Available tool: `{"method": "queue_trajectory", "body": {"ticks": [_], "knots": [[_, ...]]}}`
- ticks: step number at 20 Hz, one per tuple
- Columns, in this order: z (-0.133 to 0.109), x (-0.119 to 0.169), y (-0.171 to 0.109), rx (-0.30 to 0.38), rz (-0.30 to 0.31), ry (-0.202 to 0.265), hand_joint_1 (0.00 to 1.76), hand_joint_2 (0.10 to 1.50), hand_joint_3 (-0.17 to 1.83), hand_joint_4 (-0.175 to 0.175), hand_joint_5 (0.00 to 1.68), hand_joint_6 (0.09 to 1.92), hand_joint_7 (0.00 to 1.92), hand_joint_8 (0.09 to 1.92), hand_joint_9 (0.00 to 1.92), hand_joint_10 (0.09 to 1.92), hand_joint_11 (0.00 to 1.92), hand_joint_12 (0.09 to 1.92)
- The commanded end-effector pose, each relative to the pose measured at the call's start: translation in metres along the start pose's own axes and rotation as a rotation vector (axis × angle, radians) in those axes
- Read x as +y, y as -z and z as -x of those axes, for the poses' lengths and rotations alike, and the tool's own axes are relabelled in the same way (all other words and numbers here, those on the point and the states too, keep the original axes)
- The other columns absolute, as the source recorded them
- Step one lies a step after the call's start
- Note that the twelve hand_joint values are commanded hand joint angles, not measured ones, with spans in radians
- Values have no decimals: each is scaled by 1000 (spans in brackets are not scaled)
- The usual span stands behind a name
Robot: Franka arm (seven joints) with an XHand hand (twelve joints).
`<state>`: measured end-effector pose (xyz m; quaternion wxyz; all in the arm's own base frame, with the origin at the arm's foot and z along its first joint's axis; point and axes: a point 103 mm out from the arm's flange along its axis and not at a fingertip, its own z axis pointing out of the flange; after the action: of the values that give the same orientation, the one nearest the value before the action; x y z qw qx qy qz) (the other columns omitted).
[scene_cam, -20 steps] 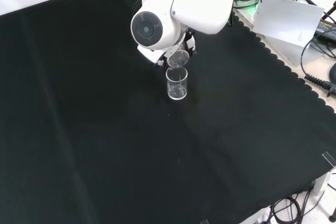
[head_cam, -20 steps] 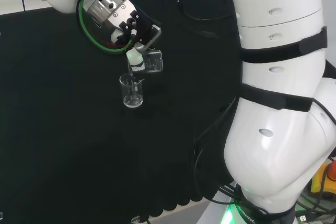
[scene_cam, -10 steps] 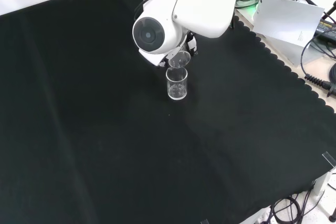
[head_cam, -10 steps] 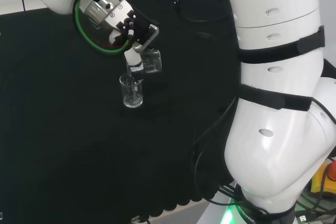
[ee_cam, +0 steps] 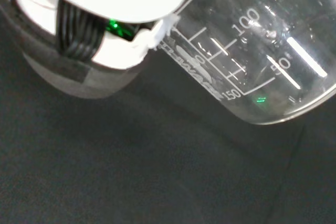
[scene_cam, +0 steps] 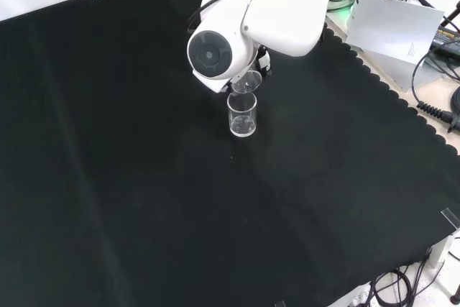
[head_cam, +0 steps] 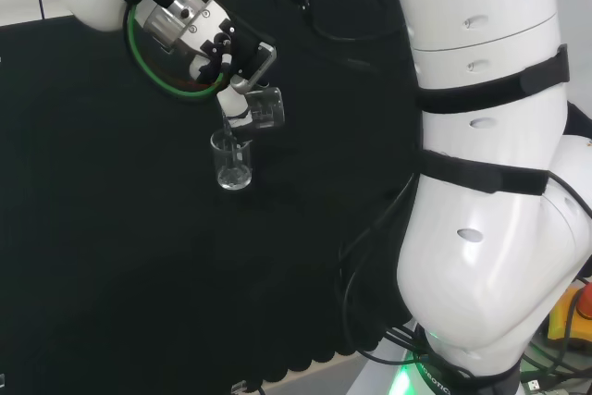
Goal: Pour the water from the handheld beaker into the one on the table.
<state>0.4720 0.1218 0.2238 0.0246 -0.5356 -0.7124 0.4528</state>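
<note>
While tipped above the table beaker (head_cam: 232, 161) | handheld beaker (head_cam: 265, 108) | hand (head_cam: 242, 67) fingers clamped round it

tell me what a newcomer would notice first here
Most striking is the hand tipping a clear glass beaker above a second beaker that stands upright on the black cloth. In the head view the arm's big white links loom at the right.
</note>
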Motion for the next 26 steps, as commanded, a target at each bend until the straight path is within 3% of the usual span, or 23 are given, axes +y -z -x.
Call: {"method": "queue_trajectory", "body": {"ticks": [1, 26], "knots": [[0, 0, -2, -16, -4, 0, 1307, 613, 788, -175, 1178, 866, 1239, 839, 1546, 721, 1245, 885], [-7, 1, 9, -56, -29, -4, 1307, 612, 790, -175, 1179, 866, 1240, 839, 1548, 722, 1253, 883]]}}
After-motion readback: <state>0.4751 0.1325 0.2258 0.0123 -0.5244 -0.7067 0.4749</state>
